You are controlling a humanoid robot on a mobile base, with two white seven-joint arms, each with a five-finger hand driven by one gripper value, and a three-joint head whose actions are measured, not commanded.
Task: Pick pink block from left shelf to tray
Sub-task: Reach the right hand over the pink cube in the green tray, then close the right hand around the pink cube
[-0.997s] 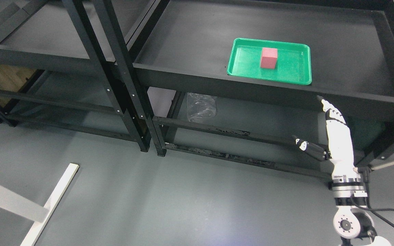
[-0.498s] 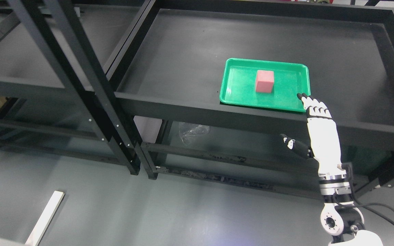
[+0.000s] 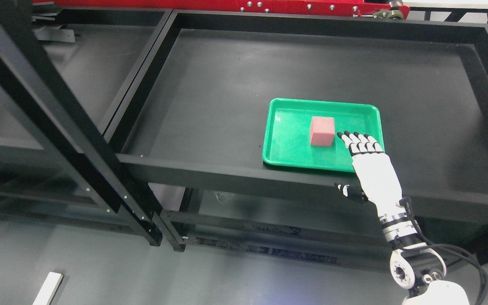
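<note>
A pink block (image 3: 322, 131) sits upright in the middle of a green tray (image 3: 286, 146) on the black shelf (image 3: 210, 106). My right hand (image 3: 356, 152), white with black fingertips, comes up from the lower right and hovers over the tray's near right part. Its fingers (image 3: 360, 140) are stretched flat and spread, the tips just right of the block and not touching it; the thumb (image 3: 347, 190) is over the shelf's front rail. It holds nothing. The left arm is out of view.
The shelf has a raised black rim all round and a front rail (image 3: 235, 178) under my wrist. A second black rack (image 3: 57, 106) with slanted posts stands to the left. A red beam (image 3: 227, 5) runs along the top edge. Grey floor lies below.
The camera has tilted up, so the whole scene has slid down the picture. My right hand has moved down and across to above the tray, near the block.
</note>
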